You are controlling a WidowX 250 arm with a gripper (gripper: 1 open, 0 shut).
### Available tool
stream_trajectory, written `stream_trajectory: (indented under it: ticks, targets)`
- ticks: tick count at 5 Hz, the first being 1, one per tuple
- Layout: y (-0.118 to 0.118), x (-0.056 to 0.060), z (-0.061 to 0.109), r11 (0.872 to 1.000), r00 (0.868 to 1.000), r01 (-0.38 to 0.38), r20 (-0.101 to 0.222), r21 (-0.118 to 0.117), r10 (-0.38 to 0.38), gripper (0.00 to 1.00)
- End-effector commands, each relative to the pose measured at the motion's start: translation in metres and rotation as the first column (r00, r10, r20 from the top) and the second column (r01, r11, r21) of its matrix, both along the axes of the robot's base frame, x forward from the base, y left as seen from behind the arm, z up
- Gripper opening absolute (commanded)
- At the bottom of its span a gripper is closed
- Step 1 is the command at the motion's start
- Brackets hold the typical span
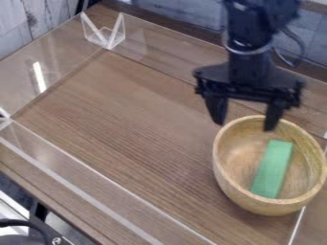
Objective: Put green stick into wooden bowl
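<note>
Camera view: the gripper (247, 115) is released, its two dark fingers spread apart with nothing held between them, at the far side of the bowl (225, 170). The stick (271, 169) lies inside the bowl, nearer the viewer than the fingers and below them in the picture, its long side running roughly toward the near rim. By the look of it, the placing is done and the step in hand is withdrawing the arm. To do that well, the fingers should rise straight up until their tips are well over the rim, and only then travel sideways; a low sweep could catch the wall and tip or drag the bowl. The jaws are best kept wide, and there seems no call to nudge the stick again. The arm hides some of the table (121, 129) behind it, and its upper part is cut off by the frame's top edge. The fingers look smeared, so their exact height over the rim, and whether either tip touches it, cannot be told.
</note>
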State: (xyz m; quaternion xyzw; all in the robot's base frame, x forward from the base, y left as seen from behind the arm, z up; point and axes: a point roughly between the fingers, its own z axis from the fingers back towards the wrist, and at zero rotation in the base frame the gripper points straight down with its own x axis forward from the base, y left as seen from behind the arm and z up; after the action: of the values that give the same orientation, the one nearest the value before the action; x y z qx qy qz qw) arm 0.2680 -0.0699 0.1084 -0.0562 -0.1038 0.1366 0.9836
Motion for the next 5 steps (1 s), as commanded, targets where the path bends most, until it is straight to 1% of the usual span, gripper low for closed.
stream_trajectory:
  ticks: [1, 2, 3, 4, 5]
  targets:
    - [0.025, 0.029, 0.009, 1.0, 0.998, -0.008, 0.06, -0.012, 0.009, 1.0]
    - [0.036, 0.036, 0.034, 1.0, 0.997, -0.005, 0.074, -0.016, 0.006, 1.0]
    - [0.026, 0.035, 0.048, 1.0, 0.997, 0.027, 0.074, -0.005, -0.027, 1.0]
    - [0.028, 0.034, 0.044, 0.998, 0.996, 0.061, 0.071, -0.004, -0.061, 1.0]
    - [0.037, 0.032, 0.034, 0.996, 0.994, 0.086, 0.065, 0.01, -0.086, 1.0]
